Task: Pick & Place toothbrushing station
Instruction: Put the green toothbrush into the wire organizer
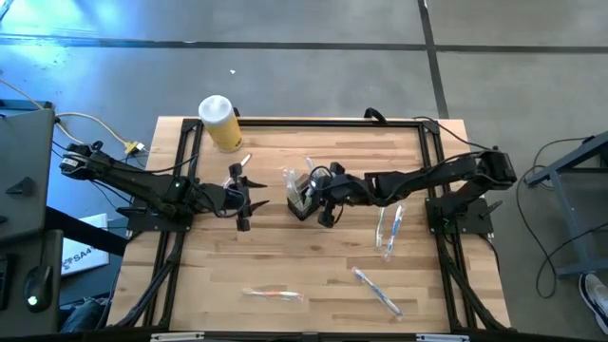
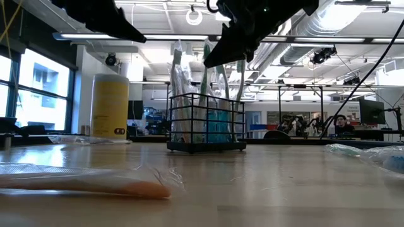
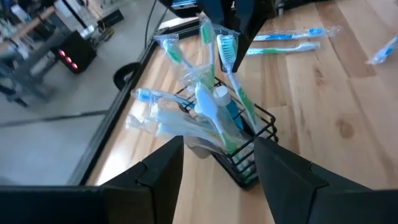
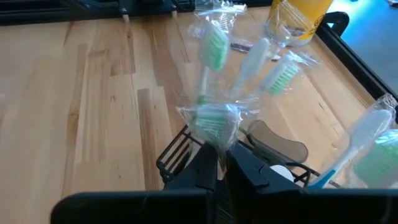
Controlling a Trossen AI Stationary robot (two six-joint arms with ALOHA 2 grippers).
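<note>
The caddy (image 1: pixel 302 201) is standing upright near the middle of the table (image 1: pixel 285 256), holding several wrapped toothbrushes (image 3: pixel 205 106) that are leaning out of it at different angles, plus a blue tube. In the low view the caddy (image 2: pixel 206 123) is resting flat on the wood.

The right gripper (image 1: pixel 321 198) is hanging right over the caddy, its fingers closed together. In the right wrist view they are meeting at a wrapped green-headed brush (image 4: pixel 214 121) standing in the caddy; they seem to be pinching its wrapper, though the view is too close to be sure.

The left gripper (image 1: pixel 249 201) is hovering just left of the caddy, not touching it, its fingers (image 3: pixel 155 174) standing apart with nothing between them and pointing at the caddy.

A yellow jar (image 1: pixel 220 123) with a white lid is standing behind and to the left of the caddy, near the table's far edge. Loose wrapped toothbrushes are lying on the table: a pair (image 1: pixel 389 228) to the right of the caddy, one (image 1: pixel 378 290) in front and to its right, and an orange one (image 1: pixel 274 294) in front of it.
</note>
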